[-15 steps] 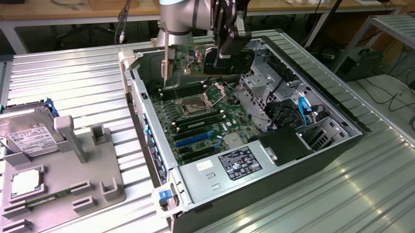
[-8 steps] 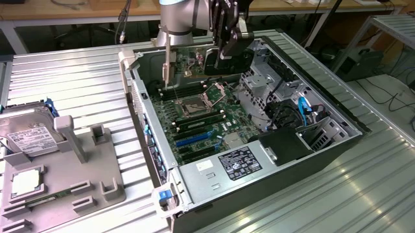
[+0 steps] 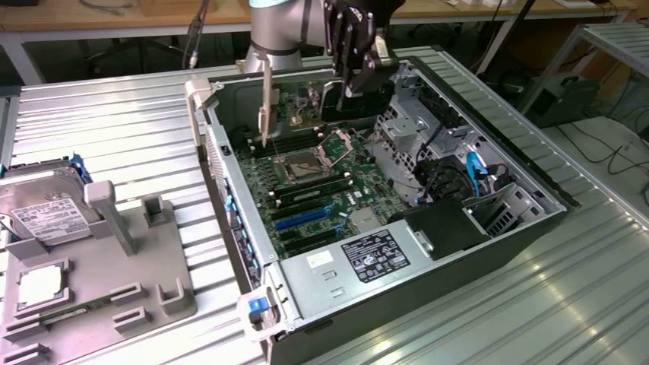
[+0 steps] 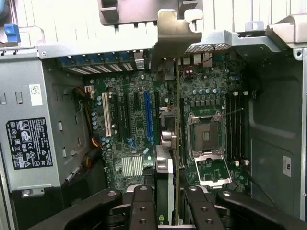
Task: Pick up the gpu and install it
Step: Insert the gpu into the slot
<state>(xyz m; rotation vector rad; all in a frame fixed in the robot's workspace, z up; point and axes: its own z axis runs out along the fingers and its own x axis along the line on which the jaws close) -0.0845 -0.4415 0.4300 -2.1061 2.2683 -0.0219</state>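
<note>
Mid-install, by the look of it: picked up already, not yet seated. Pinches the gpu from above with the gripper, pads pressed in from either side of the card and its cooler. Holds it upright and clear above the motherboard, inside the open case, with the silver bracket hanging down toward the board near the CPU socket. Judged from this, calls for squaring the card's lower edge over one of the expansion slots on the motherboard and bringing the bracket to the rear opening past the board's edge before any press down. Risks landing the connector beside the slot with any small skew. From the exterior view, gives the height: gripper well above the motherboard, a gap under the bracket tip, plus a hard drive and a grey fixture well apart from the motherboard, outside the case. From the wrist view, gives the line instead: card seen edge-on, crossing the motherboard between those slots and the CPU socket, bracket out past the board's edge at the rear wall. Cannot tell from either whether the edge sits exactly over a slot.
</note>
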